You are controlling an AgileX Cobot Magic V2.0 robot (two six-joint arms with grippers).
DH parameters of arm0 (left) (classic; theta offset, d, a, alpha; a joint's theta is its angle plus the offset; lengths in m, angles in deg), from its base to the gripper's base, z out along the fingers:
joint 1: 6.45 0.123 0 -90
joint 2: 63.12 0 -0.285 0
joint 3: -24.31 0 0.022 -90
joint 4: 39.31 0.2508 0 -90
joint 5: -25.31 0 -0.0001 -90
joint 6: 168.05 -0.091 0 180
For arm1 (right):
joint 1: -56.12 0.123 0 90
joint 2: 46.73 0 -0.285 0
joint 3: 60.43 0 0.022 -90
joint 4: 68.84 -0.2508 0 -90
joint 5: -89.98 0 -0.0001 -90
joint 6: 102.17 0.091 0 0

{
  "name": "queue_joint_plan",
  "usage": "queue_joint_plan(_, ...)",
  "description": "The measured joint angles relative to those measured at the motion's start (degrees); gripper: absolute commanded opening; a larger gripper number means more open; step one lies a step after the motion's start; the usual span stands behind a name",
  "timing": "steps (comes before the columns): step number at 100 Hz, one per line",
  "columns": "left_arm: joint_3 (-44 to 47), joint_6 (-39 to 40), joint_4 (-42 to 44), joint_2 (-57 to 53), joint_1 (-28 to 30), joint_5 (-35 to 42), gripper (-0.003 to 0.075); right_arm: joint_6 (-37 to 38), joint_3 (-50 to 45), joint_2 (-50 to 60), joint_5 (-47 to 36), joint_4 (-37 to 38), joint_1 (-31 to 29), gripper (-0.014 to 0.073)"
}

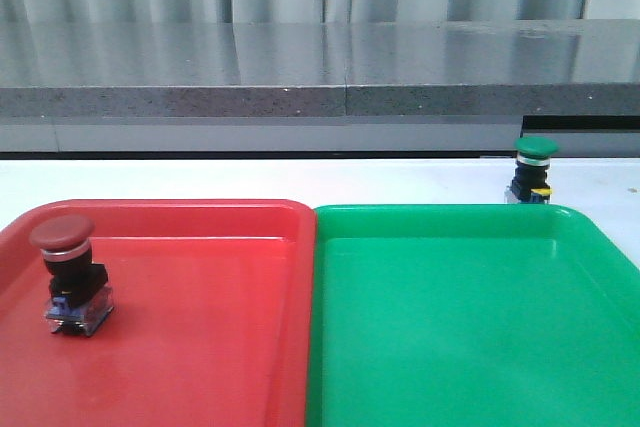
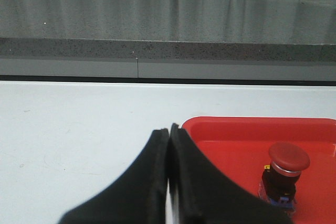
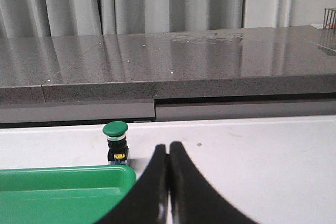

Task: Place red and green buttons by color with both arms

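Both claws show only in their own wrist views, and each has its two black angular fingers pressed together with nothing between them. Left black claw (image 2: pixel 169 129) sits with its tips over the white tabletop (image 2: pixel 79 129), just beside the far left corner of the red plastic tray (image 2: pixel 315 129). From those tips, the dark red mushroom-head push-button (image 2: pixel 287 158) lies at about 4 o'clock in the left wrist view, near but apart from the claw, standing upright inside the tray on its black body and bluish base.

Right black claw (image 3: pixel 168 148) has its tips over the white tabletop, just beside the corner of the green plastic tray (image 3: pixel 63 192). In the right wrist view the green mushroom-head push-button (image 3: pixel 116 129) stands at about 10 o'clock from the tips, near but not touching, upright on the tabletop just beyond the tray's far rim, outside the tray.

Seen from the front, neither claw appears. Red and green trays lie side by side with their edges meeting; the red button stands toward 9 o'clock of the red tray's floor, and the green button sits on the tabletop past the far right rim of the green tray, around 1 o'clock. A grey speckled ledge (image 1: pixel 320 77) runs behind the tabletop.
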Motion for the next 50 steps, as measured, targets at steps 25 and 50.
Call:
queue_joint_plan(25, 0.0, 0.0, 0.0, 0.0, 0.0, -0.03, -0.002, 0.0, 0.0, 0.0, -0.69, 0.0, 0.0, -0.0063)
queue_joint_plan(50, 0.0, 0.0, 0.0, 0.0, 0.0, -0.03, -0.002, 0.0, 3.33, -0.32, 4.87, 0.0, 0.0, -0.0063)
